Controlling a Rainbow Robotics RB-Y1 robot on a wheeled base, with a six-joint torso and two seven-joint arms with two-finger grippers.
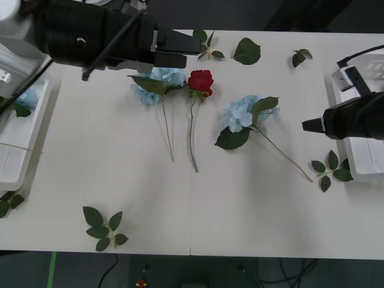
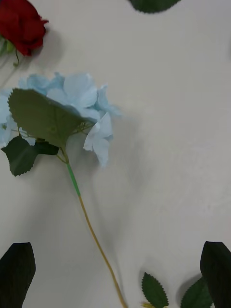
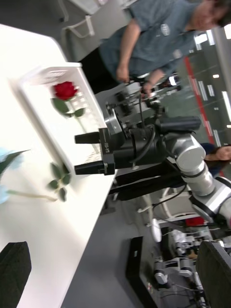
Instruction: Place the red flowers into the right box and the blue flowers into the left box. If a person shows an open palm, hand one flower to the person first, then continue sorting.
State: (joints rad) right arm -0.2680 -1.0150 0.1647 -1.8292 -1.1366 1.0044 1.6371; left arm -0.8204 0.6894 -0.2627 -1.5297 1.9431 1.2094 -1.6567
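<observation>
One red flower [image 1: 201, 81] lies at the table's far middle, between two blue flowers [image 1: 157, 82] [image 1: 243, 113]. My left gripper [image 1: 180, 51] hovers open just behind the left-hand blue flower. My right gripper [image 1: 312, 125] stands open to the right of the other blue flower [image 2: 72, 103], whose stem runs between its black fingers [image 2: 17, 269]. In the right wrist view the red flower [image 2: 21, 21] lies beyond it. The left box [image 1: 18, 150] holds a blue flower [image 1: 27, 99]. The right box [image 1: 367, 162] [image 3: 36, 74] holds a red flower [image 3: 65, 90] beside the right gripper [image 3: 82, 153].
Loose green leaf sprigs lie about: two at the far edge [image 1: 207, 45] [image 1: 247, 51], one far right [image 1: 300, 57], one by the right box [image 1: 330, 169], one near the front [image 1: 103, 228], one front left [image 1: 9, 203]. The boxes stand at the table's two ends.
</observation>
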